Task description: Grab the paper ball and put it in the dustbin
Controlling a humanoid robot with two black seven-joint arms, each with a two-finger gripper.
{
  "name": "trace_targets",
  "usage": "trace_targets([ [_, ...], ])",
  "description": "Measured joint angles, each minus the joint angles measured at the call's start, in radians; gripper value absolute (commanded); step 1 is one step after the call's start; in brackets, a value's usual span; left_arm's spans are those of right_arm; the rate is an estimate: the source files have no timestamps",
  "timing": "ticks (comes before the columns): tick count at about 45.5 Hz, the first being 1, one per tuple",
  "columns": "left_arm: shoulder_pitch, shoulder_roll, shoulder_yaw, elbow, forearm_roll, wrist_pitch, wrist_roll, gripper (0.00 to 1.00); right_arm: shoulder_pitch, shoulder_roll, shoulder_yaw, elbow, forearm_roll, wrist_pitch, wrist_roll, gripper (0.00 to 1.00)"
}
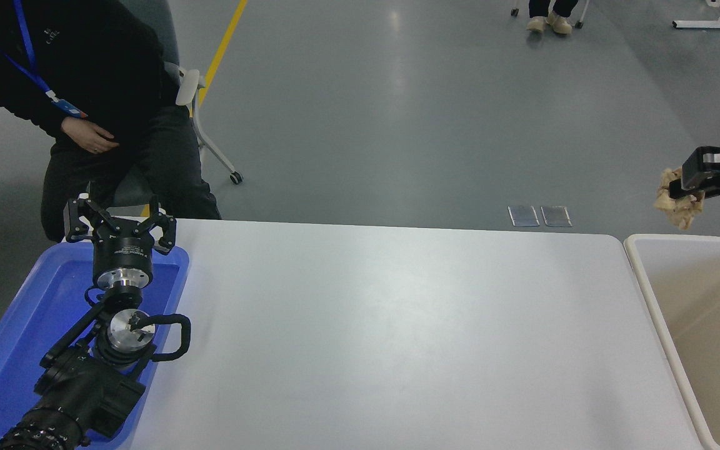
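The paper ball (675,200) is a small crumpled tan-brown wad, all lumpy and creased, up in the air at the far right, well above table height. The dustbin (638,256) sits at the right end of the table, a big rectangular beige bin with a rounded off-white rim and plain tan inside. The ball hangs just past the bin's far rim.

Legible text: none | black cylindrical body of the left gripper (119,220), at 9 o'clock: small pale marking, too small to read | dark top of the seated person (54,62), at 10 o'clock: small pale chest print, illegible | other surfaces: no labels, numbers or signs readable
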Motion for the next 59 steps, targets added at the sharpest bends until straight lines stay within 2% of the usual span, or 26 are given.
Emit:
trace_targets([
  [11, 0.000, 0.000, 0.000, 0.000, 0.000, 0.000, 0.000, 0.99, -0.249, -0.084, 0.146, -0.227, 0.222, -0.232, -0.037, 0.00],
  [19, 0.000, 0.000, 0.000, 0.000, 0.000, 0.000, 0.000, 0.99, -0.577, -0.060, 0.321, -0.474, 0.404, -0.374, -0.051, 0.00],
  [29, 0.000, 0.000, 0.000, 0.000, -0.001, 0.000, 0.000, 0.99, -1.026, 0.093, 0.617, -0.845, 0.580, -0.458, -0.062, 0.00],
  [40, 0.000, 0.000, 0.000, 0.000, -0.001, 0.000, 0.000, 0.99, -1.343, 0.321, 0.910, -1.149, 0.641, -0.498, -0.081, 0.00],
  [59, 0.000, 0.000, 0.000, 0.000, -0.001, 0.000, 0.000, 0.99, -1.602, 0.532, 1.174, -1.265, 0.670, -0.569, -0.088, 0.00],
])
